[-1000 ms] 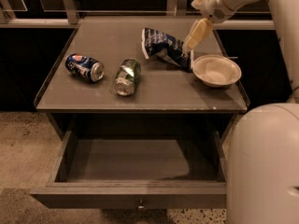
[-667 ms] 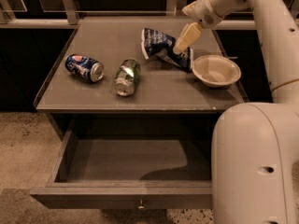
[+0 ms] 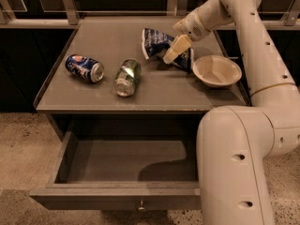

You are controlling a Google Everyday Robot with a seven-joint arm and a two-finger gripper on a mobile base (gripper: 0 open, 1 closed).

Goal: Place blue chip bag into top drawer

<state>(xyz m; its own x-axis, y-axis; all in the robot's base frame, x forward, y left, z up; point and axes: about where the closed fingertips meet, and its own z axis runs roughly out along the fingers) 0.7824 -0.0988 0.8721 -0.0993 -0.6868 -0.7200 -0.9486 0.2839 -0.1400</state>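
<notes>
At the table's rear right: my gripper (image 3: 169, 54) over the blue chip bag (image 3: 154, 40).
The bag is crumpled dark blue foil with white lettering, lying on the smooth grey-brown table (image 3: 103, 36). My cream gripper overlaps its middle; I cannot tell whether it is released or clenched. The bag's long axis runs diagonally, rear-left to front-right, its right end beside the round white bowl (image 3: 216, 70). The top drawer (image 3: 112, 187), shallow and wooden, stands open below. A blue soda can (image 3: 84, 68) and a green can (image 3: 127, 77) lie to the left.
</notes>
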